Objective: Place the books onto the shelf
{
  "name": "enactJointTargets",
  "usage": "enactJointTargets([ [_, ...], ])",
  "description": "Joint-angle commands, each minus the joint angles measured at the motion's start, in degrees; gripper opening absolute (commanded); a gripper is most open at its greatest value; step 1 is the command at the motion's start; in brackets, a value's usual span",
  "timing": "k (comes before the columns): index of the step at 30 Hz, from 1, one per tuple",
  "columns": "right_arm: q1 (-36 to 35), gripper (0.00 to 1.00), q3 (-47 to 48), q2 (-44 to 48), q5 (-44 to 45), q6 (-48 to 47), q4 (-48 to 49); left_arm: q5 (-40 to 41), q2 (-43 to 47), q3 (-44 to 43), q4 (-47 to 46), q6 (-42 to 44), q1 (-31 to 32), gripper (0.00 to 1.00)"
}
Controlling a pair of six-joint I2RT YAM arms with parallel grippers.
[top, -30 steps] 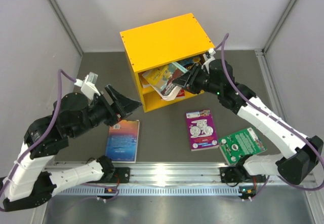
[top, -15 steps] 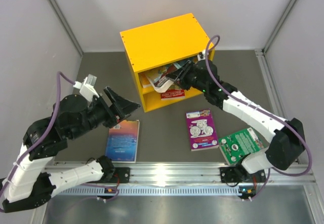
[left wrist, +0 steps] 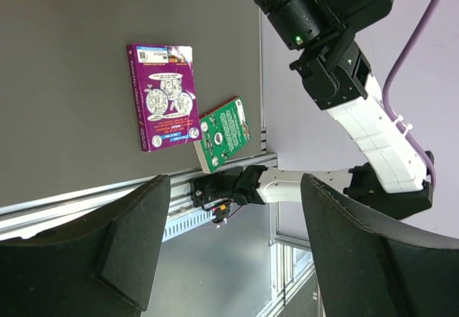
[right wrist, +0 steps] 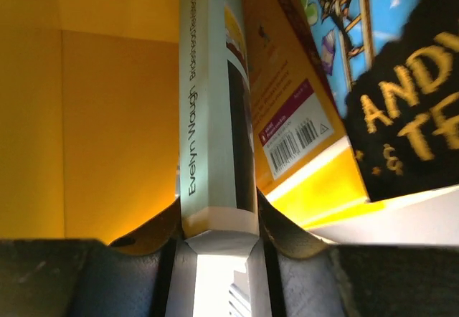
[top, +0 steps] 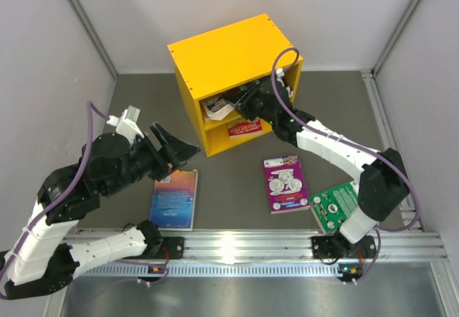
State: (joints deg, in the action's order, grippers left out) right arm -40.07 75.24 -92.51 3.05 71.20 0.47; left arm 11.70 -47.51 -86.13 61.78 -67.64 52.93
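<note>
My right gripper [right wrist: 219, 224] is squeezed tight on one end of a thin pale book [right wrist: 215, 116], up inside the top hole of the yellow shelf [top: 229, 51]. I think this book is light but bendy, so holding it by the spine is best, or the pages may flop open. Its cover looks smooth and could slip. The other books [right wrist: 301, 95] lean just beside it and could get bumped or block the way. My left gripper [top: 183, 148] has its fingers wide apart, holding nothing, near a blue book [top: 174, 199]. A purple book [top: 285, 183] and a green book [top: 343, 204] lie flat on the table [top: 143, 109].
</note>
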Motion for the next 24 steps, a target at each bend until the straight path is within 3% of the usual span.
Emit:
enactJointTargets([
  [1,-1.76,0.04,4.30,-2.50,-2.52,0.87,7.79,0.95,0.57,0.70,0.45,-0.74,-0.10,0.78],
  [2,-2.02,0.32,4.47,-2.94,-2.78,0.87,8.23,0.95,0.57,0.61,0.53,-0.74,-0.10,0.78],
  [5,-2.55,0.83,4.83,-3.47,-4.80,0.52,8.15,1.13,0.57,0.43,0.80,-0.74,-0.10,0.78],
  [8,-2.64,0.96,3.95,-2.94,-6.20,0.43,8.06,1.04,0.40,0.61,0.63,-0.74,-0.10,0.78],
  [14,-2.47,1.00,1.58,1.01,-7.79,-2.64,4.46,-0.01,-0.39,1.14,-0.34,-0.39,-0.10,0.77],
  [24,-2.38,1.00,3.60,6.19,-10.61,-15.29,-14.17,-0.81,-0.83,2.72,-2.28,-0.39,-0.10,0.77],
])
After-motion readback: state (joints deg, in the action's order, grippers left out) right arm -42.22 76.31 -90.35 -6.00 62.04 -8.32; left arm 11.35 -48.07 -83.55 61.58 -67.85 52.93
